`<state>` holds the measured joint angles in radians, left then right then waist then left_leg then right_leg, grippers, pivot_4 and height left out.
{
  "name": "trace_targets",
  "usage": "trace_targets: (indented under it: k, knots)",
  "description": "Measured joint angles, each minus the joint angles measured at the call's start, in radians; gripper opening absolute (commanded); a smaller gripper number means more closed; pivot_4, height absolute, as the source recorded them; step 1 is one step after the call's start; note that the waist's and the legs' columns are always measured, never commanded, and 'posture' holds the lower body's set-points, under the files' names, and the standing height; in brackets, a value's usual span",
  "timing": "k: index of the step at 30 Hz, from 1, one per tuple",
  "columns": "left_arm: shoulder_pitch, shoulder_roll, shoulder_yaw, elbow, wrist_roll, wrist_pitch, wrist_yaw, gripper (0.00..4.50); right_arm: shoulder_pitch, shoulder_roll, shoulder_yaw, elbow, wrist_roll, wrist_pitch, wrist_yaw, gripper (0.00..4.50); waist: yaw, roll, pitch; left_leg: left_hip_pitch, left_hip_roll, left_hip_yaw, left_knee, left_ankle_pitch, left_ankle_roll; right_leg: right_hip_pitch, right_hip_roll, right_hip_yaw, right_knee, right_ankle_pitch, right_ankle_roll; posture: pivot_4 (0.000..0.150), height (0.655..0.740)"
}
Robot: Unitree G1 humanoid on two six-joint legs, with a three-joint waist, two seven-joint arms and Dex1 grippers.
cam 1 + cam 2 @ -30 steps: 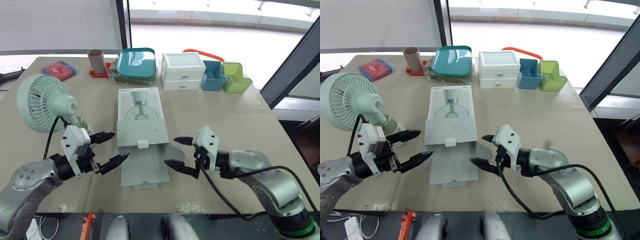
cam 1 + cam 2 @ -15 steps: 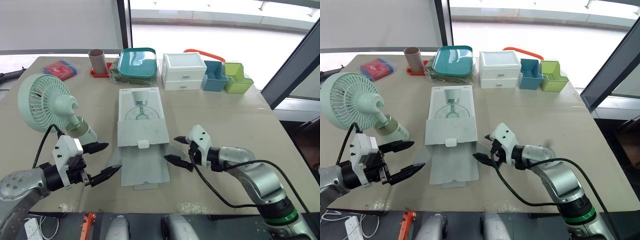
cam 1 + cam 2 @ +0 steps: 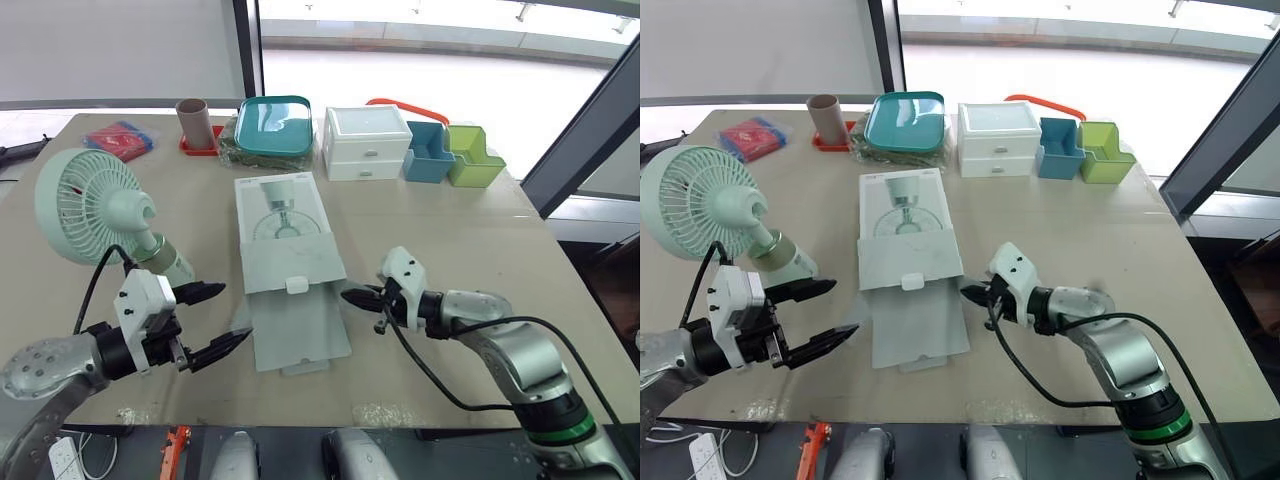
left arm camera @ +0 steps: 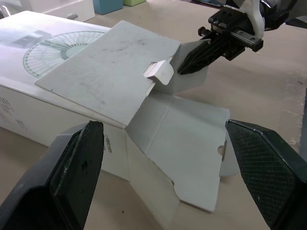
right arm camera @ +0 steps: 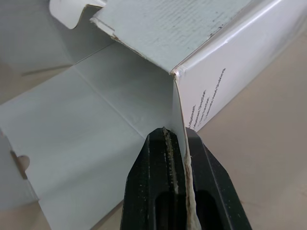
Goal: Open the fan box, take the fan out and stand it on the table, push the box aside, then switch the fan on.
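The fan (image 3: 90,205) stands on the bench (image 3: 450,230) just beyond the left pincer (image 3: 235,312), which hangs released, fingers spread wide. Between both pincers lies the fan box (image 3: 285,240), end flaps open. The right pincer (image 3: 347,294) is clenched on its side flap (image 5: 180,110).

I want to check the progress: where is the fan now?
In the left eye view the fan is on the table at the robot's left, left of the fan box, just beyond the left end effector.
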<state>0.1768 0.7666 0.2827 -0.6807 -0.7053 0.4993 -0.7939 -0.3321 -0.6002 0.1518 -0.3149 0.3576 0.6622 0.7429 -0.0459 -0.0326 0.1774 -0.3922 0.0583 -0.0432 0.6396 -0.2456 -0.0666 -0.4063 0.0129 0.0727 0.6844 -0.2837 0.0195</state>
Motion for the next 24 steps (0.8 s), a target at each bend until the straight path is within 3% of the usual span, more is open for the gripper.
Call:
trace_targets:
  k: [18,24]
  knots:
    - [-0.108,0.000,-0.091,0.081,0.012,0.000,-0.059,4.50,0.069,0.031,-0.382,0.092,0.063,0.116,-0.223,0.01,-0.002,0.001,0.000,0.000,0.000,0.001,0.000,0.000,0.000,0.000,0.000,0.001,0.000,0.000,0.000,0.150,0.7400]
    - [-0.113,0.001,-0.097,0.084,0.023,0.000,-0.082,4.50,0.106,0.031,-0.437,0.091,0.079,0.138,-0.254,0.01,-0.001,0.001,0.000,0.000,-0.001,0.001,0.000,0.000,0.000,0.000,0.000,0.001,0.000,0.000,0.000,0.150,0.7400]
